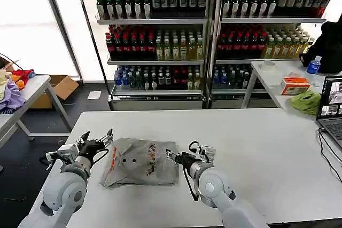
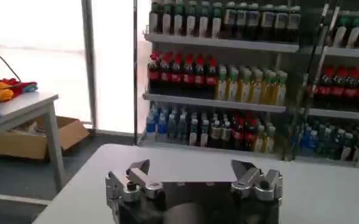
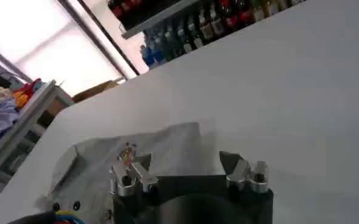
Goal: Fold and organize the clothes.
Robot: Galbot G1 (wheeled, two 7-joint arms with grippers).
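One of the clothes, a light grey shirt (image 1: 140,162) with a small multicoloured chest print, an orange-red lining and two dark buttons, lies folded in a rough rectangle on the white table (image 1: 256,148). My left gripper (image 1: 97,138) is open just off the shirt's left edge, and in the left wrist view it (image 2: 191,169) holds nothing, with bare table beyond. At the shirt's right edge is my right gripper (image 1: 181,156), also open. The right wrist view has its jaws (image 3: 187,161) spread and empty, a little above the grey shirt (image 3: 100,167).
Shelves of bottles (image 1: 160,36) stand behind the table. A side table at the right carries a lime-green cloth (image 1: 306,101), an orange box (image 1: 295,85) and a laptop (image 1: 332,111). Purple and orange garments (image 1: 10,92) lie on a table at the left.
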